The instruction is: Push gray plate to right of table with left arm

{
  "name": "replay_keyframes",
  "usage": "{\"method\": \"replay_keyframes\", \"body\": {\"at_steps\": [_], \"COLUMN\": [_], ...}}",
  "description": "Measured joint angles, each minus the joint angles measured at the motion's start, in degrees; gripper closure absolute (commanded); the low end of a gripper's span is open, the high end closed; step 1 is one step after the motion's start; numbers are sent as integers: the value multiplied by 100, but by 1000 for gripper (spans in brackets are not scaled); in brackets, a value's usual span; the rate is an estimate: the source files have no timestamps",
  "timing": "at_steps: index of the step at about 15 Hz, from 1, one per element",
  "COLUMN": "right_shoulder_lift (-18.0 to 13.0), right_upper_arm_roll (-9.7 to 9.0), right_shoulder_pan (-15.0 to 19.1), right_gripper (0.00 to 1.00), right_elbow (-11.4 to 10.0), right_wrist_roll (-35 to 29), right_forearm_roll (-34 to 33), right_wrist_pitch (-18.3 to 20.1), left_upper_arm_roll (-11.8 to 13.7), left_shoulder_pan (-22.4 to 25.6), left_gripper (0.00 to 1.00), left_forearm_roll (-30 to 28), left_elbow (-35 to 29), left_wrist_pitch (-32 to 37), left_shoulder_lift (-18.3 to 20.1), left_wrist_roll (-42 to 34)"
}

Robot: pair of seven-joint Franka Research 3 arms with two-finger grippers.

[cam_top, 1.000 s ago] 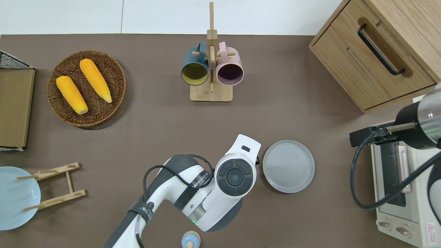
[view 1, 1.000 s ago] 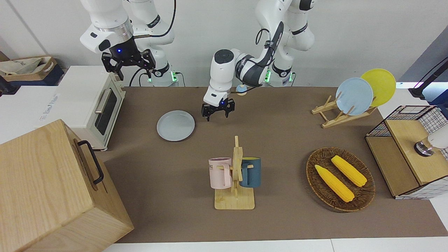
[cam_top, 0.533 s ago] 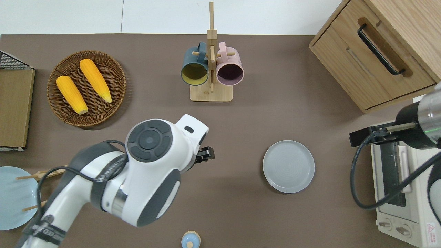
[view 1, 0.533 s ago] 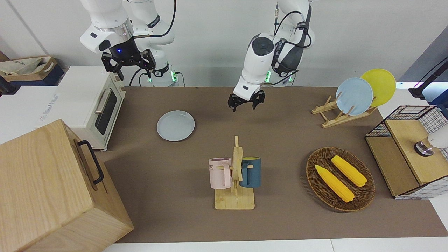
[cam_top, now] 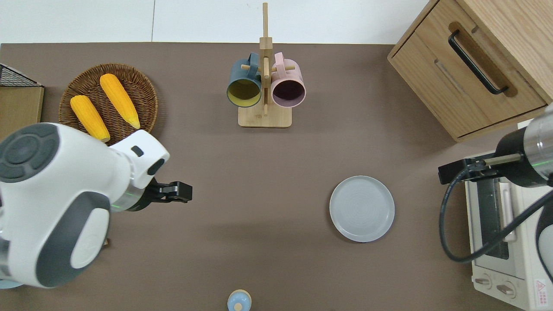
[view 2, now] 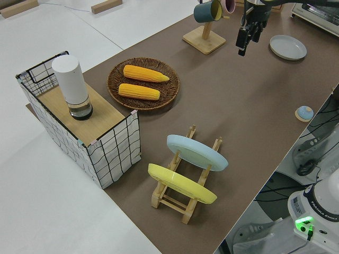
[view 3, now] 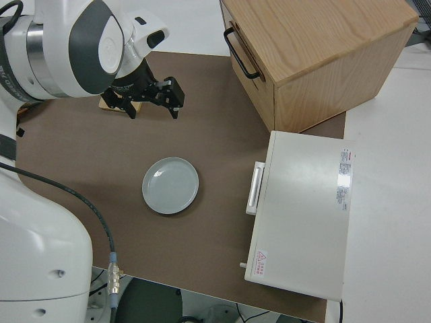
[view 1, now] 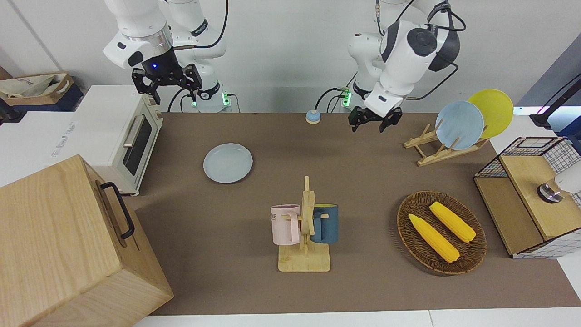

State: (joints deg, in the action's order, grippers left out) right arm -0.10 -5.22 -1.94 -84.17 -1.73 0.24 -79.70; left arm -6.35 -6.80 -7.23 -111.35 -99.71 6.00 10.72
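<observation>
The gray plate (view 1: 228, 163) lies flat on the brown table (view 1: 363, 181), toward the right arm's end, next to the toaster oven; it also shows in the overhead view (cam_top: 362, 208) and the right side view (view 3: 170, 185). My left gripper (view 1: 372, 123) is open and empty, up in the air. In the overhead view it (cam_top: 175, 192) is over bare table near the corn basket, well away from the plate. The right arm is parked, its gripper (view 1: 167, 86) open.
A white toaster oven (view 1: 122, 136) and a wooden cabinet (view 1: 68, 245) stand at the right arm's end. A mug stand (view 1: 305, 227) is mid-table. A corn basket (view 1: 441, 231), plate rack (view 1: 447, 147) and wire crate (view 1: 531, 195) are at the left arm's end. A small blue bell (view 1: 312, 116) sits near the robots.
My left arm has swung away from beside the gray plate toward its own end of the table and risen. The plate and the right arm have not moved.
</observation>
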Motion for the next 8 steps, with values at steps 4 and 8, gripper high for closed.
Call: {"method": "replay_keyframes", "body": {"at_steps": [4, 8], "right_shoulder_lift": [0, 0], "right_upper_arm_roll": [0, 0], "right_shoulder_pan": [0, 0], "right_gripper": [17, 17], "right_elbow": [0, 0], "right_wrist_roll": [0, 0], "right_forearm_roll": [0, 0], "right_wrist_pitch": [0, 0], "left_upper_arm_roll": [327, 564], "left_shoulder_pan": [473, 490], "left_gripper": [9, 7], "left_forearm_roll": [193, 482], "left_elbow": [75, 212], "left_wrist_pitch": [380, 488], "left_shoulder_lift": [318, 395], "left_wrist_roll": [-1204, -1728]}}
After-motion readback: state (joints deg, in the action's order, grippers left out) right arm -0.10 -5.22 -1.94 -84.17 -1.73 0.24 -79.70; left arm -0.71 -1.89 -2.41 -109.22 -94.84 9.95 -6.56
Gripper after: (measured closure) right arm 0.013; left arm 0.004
